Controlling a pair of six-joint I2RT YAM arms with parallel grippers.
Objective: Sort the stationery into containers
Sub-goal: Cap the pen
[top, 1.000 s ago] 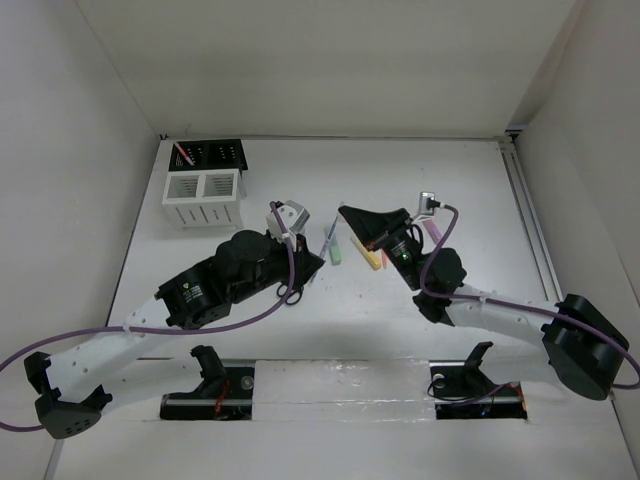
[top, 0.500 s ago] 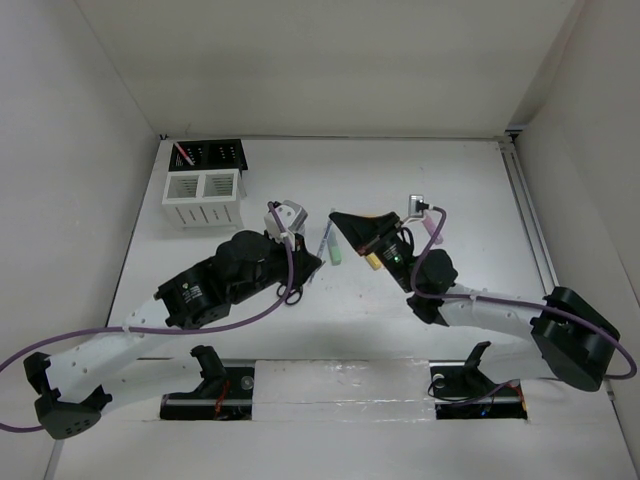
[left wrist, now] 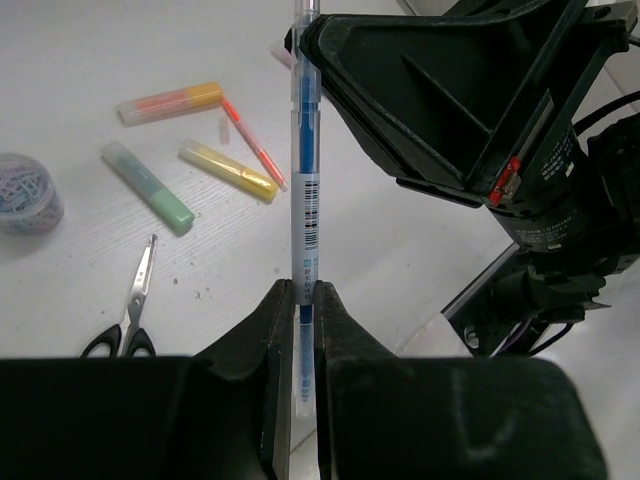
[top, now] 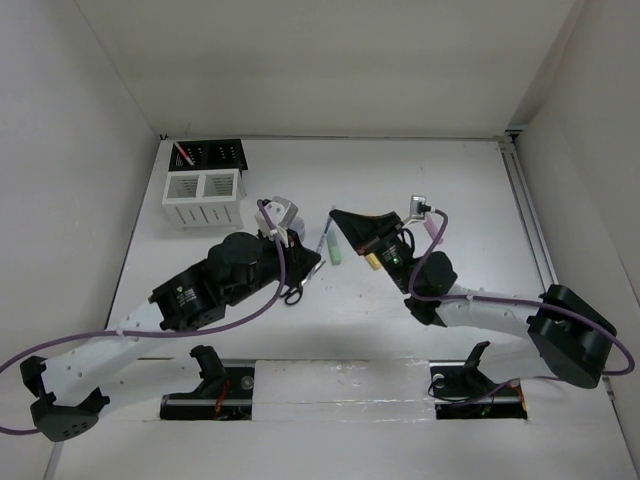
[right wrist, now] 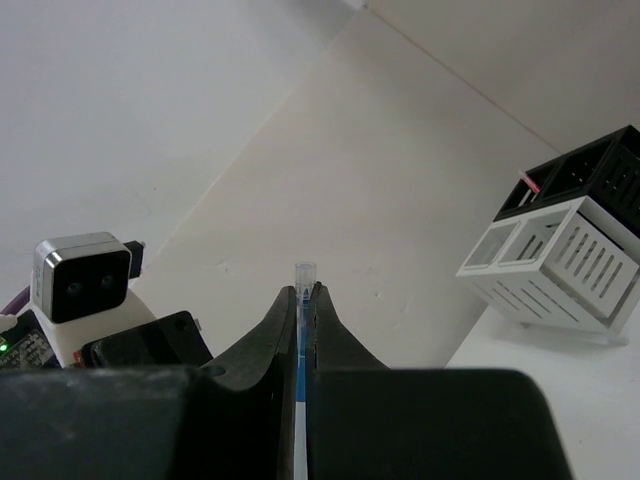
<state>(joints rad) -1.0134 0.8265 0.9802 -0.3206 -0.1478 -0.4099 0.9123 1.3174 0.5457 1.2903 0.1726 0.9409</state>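
A blue pen point(left wrist: 304, 190) with a clear cap is gripped at both ends above the table. My left gripper point(left wrist: 302, 298) is shut on its lower end. My right gripper point(right wrist: 303, 296) is shut on its capped end point(right wrist: 304, 272). In the top view the pen point(top: 326, 241) spans from the left gripper point(top: 312, 262) to the right gripper point(top: 338, 220). On the table below lie an orange marker point(left wrist: 170, 102), a green marker point(left wrist: 147, 187), a yellow marker point(left wrist: 228, 168), a thin orange-red pen point(left wrist: 252, 140), scissors point(left wrist: 130, 310) and a round tub point(left wrist: 25, 192).
The white slatted organizer point(top: 203, 198) stands at the far left with the black mesh holder point(top: 212, 154) behind it, a reddish pen point(top: 183, 154) in the mesh. A pink marker point(top: 432, 228) lies behind the right arm. The enclosure walls stand close on both sides.
My right gripper has moved slightly left and still grips the raised end of the blue pen. My left arm has shifted slightly, still holding the pen.
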